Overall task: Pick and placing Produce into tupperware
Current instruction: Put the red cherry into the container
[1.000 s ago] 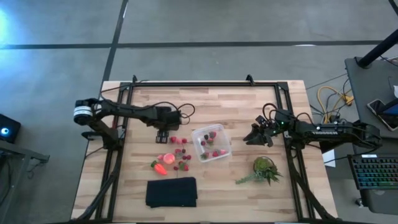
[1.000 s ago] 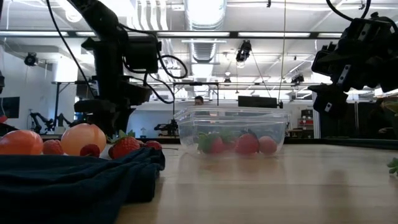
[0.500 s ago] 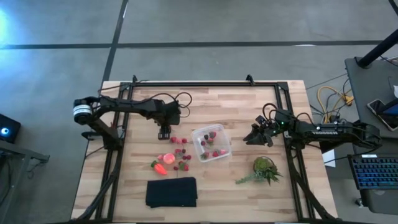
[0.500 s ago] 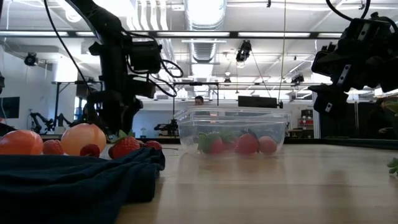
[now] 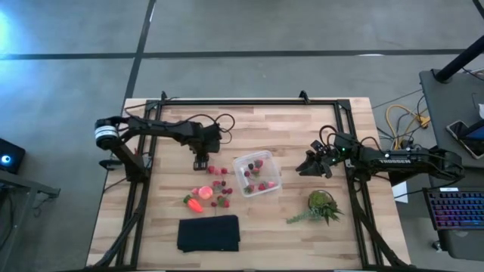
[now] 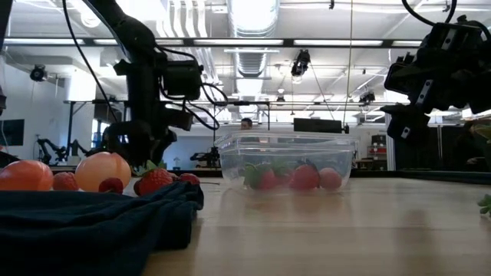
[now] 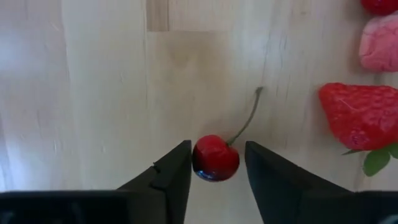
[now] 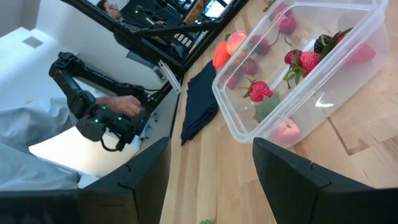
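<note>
The clear tupperware [image 5: 257, 175] stands mid-table with several red pieces inside; it also shows in the low view [image 6: 288, 165] and the right wrist view [image 8: 298, 68]. Loose produce [image 5: 215, 187] lies on the wood to its left, with a pink round piece [image 5: 203, 192] and an orange-red piece [image 5: 194, 202]. My left gripper [image 5: 199, 162] is open, pointing down. Its fingers stand on either side of a red cherry [image 7: 215, 158] that lies on the table, stem up and away. My right gripper [image 5: 310, 166] is open and empty above the table, right of the tupperware.
A black cloth [image 5: 209, 233] lies near the front edge and fills the low view's near left [image 6: 92, 218]. A green leafy plant [image 5: 321, 205] lies at the front right. A strawberry [image 7: 357, 115] and a pink piece [image 7: 379, 43] lie close beside the cherry.
My left gripper has come down toward the table at the far side of the loose produce, and its wrist has drawn a little toward the far edge. My right arm has kept still.
</note>
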You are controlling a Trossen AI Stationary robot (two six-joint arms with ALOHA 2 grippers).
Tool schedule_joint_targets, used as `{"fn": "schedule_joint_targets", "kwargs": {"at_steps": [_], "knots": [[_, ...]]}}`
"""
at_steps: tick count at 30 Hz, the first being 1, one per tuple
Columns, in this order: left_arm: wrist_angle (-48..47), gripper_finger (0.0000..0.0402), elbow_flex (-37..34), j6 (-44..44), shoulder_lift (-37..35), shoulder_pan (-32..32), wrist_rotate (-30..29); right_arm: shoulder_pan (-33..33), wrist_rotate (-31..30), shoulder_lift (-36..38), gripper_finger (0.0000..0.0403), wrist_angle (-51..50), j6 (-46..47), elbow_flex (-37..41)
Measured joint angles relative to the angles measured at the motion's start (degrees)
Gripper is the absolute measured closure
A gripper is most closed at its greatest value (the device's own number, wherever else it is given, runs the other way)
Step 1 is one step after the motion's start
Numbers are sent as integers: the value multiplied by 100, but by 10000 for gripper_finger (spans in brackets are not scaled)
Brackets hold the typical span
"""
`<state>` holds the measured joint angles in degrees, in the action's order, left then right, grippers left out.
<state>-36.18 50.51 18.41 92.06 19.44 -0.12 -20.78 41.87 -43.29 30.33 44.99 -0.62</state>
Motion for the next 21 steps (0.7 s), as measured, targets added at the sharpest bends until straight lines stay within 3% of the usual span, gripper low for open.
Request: {"fn": "schedule_joint_targets", "kwargs": {"at_steps": [11,21], "knots": [[13,341,16,-7,6,0,-41,0,0,0,184,-4,0,0],[-86,349,300,-754,-228,-24,-76,-2,2,0,184,-4,42,0]]}}
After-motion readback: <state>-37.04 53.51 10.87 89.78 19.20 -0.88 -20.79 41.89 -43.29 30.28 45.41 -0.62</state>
